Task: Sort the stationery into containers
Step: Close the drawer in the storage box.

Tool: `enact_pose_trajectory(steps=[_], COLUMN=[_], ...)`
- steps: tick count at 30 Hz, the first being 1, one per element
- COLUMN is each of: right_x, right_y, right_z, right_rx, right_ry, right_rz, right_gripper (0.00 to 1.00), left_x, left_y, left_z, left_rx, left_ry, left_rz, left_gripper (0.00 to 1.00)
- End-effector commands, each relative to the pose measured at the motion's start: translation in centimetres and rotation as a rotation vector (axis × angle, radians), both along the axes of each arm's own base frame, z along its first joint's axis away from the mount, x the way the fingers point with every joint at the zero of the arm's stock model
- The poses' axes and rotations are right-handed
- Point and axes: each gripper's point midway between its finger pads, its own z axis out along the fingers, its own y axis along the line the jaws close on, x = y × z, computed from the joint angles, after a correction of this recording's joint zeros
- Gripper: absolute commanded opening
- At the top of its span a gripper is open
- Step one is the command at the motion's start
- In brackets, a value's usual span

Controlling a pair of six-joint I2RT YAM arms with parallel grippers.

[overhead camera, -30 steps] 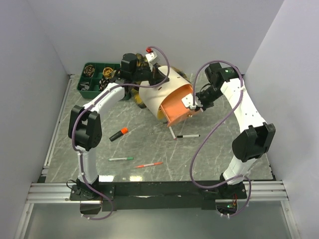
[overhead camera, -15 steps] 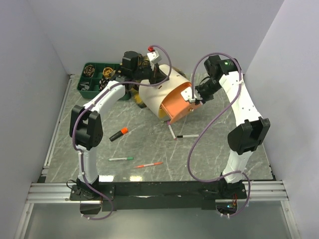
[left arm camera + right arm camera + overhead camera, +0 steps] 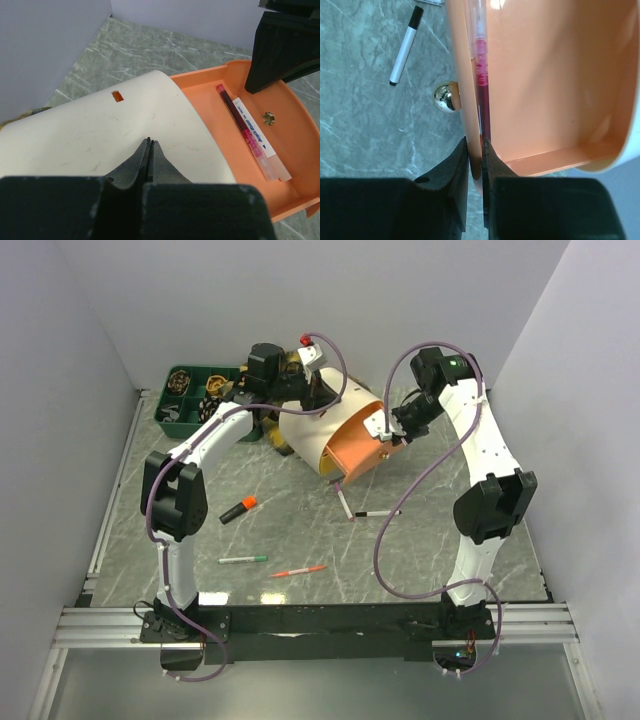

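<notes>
The cream drum point(image 3: 312, 435) lies on its side with its orange tray point(image 3: 355, 447) partly slid out toward the right. My left gripper point(image 3: 308, 402) is shut and empty, its tips resting on the drum's cream wall point(image 3: 100, 135). My right gripper point(image 3: 385, 433) is shut on the tray's front wall point(image 3: 476, 125). A red pen point(image 3: 245, 127) and a white pen point(image 3: 260, 142) lie inside the tray. Loose on the table are a black highlighter with an orange cap point(image 3: 238, 508), a green-capped pen point(image 3: 243, 560), a red pen point(image 3: 298, 571) and a black-capped white pen point(image 3: 376, 513).
The dark green divided tray point(image 3: 190, 395) stands at the back left with small items in it. The plaid cloth point(image 3: 278, 443) lies under the drum. Another thin pen point(image 3: 345, 504) lies just below the tray. A metal knob point(image 3: 446, 96) sticks out of the tray's front.
My right gripper has moved back and left with the tray wall in its grip, and the orange tray has slid further into the drum. My left gripper has stayed on the drum.
</notes>
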Motion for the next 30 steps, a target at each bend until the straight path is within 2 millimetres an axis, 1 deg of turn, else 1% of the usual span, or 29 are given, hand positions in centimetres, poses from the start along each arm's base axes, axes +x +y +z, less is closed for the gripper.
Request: enact_pose_trajectory(steps=[1, 5, 9, 10, 11, 12, 13, 14, 15, 16, 17, 18, 20, 21, 23, 24, 25, 26, 27, 28, 29, 30], right_x=[6.0, 6.1, 6.2, 6.5, 6.6, 6.9, 7.3, 7.4, 8.0, 8.3, 8.5, 9.2, 9.4, 9.6, 9.8, 10.2, 10.4, 10.4, 10.6, 10.7, 10.9, 10.7], right_y=[1.3, 1.5, 1.2, 1.4, 1.5, 1.6, 1.5, 1.7, 1.5, 1.5, 1.3, 1.3, 1.3, 1.2, 1.0, 0.7, 0.6, 0.6, 0.4, 0.5, 0.6, 0.5], right_z=[5.5, 5.2, 5.8, 7.0, 7.6, 7.7, 8.9, 9.3, 9.7, 9.6, 9.9, 9.9, 10.2, 9.2, 8.4, 7.2, 6.9, 7.2, 7.0, 7.2, 6.9, 7.6], right_rx=[0.075, 0.071, 0.043, 0.048, 0.058, 0.066, 0.077, 0.099, 0.099, 0.101, 0.122, 0.129, 0.139, 0.125, 0.096, 0.068, 0.063, 0.055, 0.047, 0.053, 0.058, 0.055], right_ry=[-0.385, -0.398, -0.455, -0.489, -0.499, -0.499, -0.53, -0.53, -0.556, -0.559, -0.561, -0.584, -0.599, -0.591, -0.595, -0.598, -0.612, -0.642, -0.652, -0.65, -0.634, -0.629], right_rz=[0.081, 0.119, 0.207, 0.218, 0.216, 0.216, 0.206, 0.193, 0.183, 0.174, 0.143, 0.127, 0.103, 0.103, 0.107, 0.109, 0.112, 0.126, 0.13, 0.127, 0.124, 0.123], right_gripper=[0.07, 0.07, 0.06, 0.06, 0.06, 0.06, 0.06, 0.06, 0.06, 0.06, 0.06, 0.06, 0.06, 0.06, 0.06, 0.06, 0.06, 0.06, 0.06, 0.06, 0.06, 0.06], left_x=[-2.6, -2.5, -2.3, -2.4, -2.4, -2.3, -2.3, -2.4, -2.3, -2.4, -2.5, -2.6, -2.9, -2.9, -3.0, -3.0, -3.0, -3.1, -3.0, -3.1, -3.2, -3.2], left_y=[0.1, 0.0, 0.0, -0.1, -0.1, -0.1, -0.1, -0.1, 0.0, 0.0, 0.0, 0.0, 0.1, 0.1, 0.1, 0.1, 0.0, 0.1, 0.1, 0.1, 0.1, 0.1], left_z=[-10.7, -11.2, -12.0, -12.1, -12.2, -12.3, -12.4, -12.6, -12.7, -13.0, -13.0, -13.1, -13.3, -13.3, -13.3, -13.2, -13.4, -13.5, -13.5, -13.6, -13.5, -13.5], left_rx=[0.158, 0.171, 0.203, 0.209, 0.217, 0.222, 0.226, 0.227, 0.23, 0.234, 0.236, 0.237, 0.244, 0.243, 0.245, 0.245, 0.247, 0.249, 0.247, 0.247, 0.247, 0.247], left_ry=[0.333, 0.343, 0.361, 0.36, 0.351, 0.352, 0.358, 0.376, 0.383, 0.391, 0.395, 0.398, 0.402, 0.404, 0.406, 0.405, 0.41, 0.413, 0.412, 0.415, 0.416, 0.415], left_rz=[-0.012, -0.012, 0.001, -0.003, 0.0, 0.01, 0.013, 0.018, 0.021, 0.021, 0.021, 0.02, 0.018, 0.019, 0.019, 0.017, 0.017, 0.015, 0.017, 0.016, 0.017, 0.015], left_gripper=[0.01, 0.01, 0.01, 0.01, 0.01, 0.01, 0.01, 0.01, 0.01, 0.01, 0.01, 0.01, 0.01, 0.01, 0.01, 0.01, 0.01, 0.01, 0.01, 0.01, 0.01, 0.01])
